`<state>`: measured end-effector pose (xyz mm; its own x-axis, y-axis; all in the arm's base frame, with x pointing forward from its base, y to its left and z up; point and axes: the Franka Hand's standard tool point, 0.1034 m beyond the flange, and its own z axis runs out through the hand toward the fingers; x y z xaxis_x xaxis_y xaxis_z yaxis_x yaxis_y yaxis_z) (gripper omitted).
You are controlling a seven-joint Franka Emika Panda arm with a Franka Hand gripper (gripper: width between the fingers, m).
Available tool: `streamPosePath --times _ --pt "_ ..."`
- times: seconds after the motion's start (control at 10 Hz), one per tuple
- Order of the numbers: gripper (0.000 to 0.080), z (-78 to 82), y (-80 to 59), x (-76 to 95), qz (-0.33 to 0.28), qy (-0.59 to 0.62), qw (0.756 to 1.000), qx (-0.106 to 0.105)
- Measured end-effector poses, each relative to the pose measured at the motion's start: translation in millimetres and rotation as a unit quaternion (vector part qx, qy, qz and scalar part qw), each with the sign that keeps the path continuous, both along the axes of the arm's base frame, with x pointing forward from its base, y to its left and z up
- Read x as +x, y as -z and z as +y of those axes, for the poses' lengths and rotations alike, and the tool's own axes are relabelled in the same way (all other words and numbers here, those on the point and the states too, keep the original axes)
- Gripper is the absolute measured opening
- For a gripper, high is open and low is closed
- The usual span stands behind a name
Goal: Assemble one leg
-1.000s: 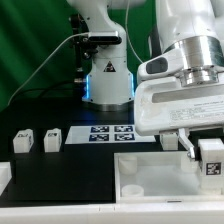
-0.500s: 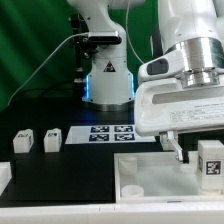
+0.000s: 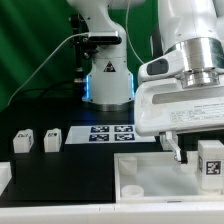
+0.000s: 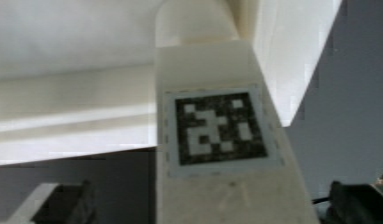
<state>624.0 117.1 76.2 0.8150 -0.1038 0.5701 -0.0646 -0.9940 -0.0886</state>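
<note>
A leg [image 3: 210, 162], a small white block with a black-and-white tag, stands upright at the exterior view's right, at the near right corner of the large white tray-like piece [image 3: 150, 172]. My gripper [image 3: 203, 152] is open around the leg. One finger [image 3: 179, 150] is clear of the leg's side. In the wrist view the leg [image 4: 214, 125] fills the middle. My gripper [image 4: 206, 208] straddles it, with dark gaps between the fingers [image 4: 60, 205] and the block. Two more legs [image 3: 22, 141] [image 3: 53, 139] stand at the exterior view's left.
The marker board [image 3: 105, 133] lies on the black table behind the tray-like piece. The arm's base [image 3: 107, 85] stands behind it, before a green backdrop. A round hole [image 3: 131, 190] shows in the tray-like piece's near left corner.
From one second ago to half a second ago the visible finger moved away from the leg toward the exterior view's left, and the leg sank slightly. Nothing has moved since.
</note>
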Motion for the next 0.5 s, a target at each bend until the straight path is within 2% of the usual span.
streamPosePath --times 0.5 --pt "0.0649 0.2 1.2 -0.8 0.005 0.000 1.000 0.001"
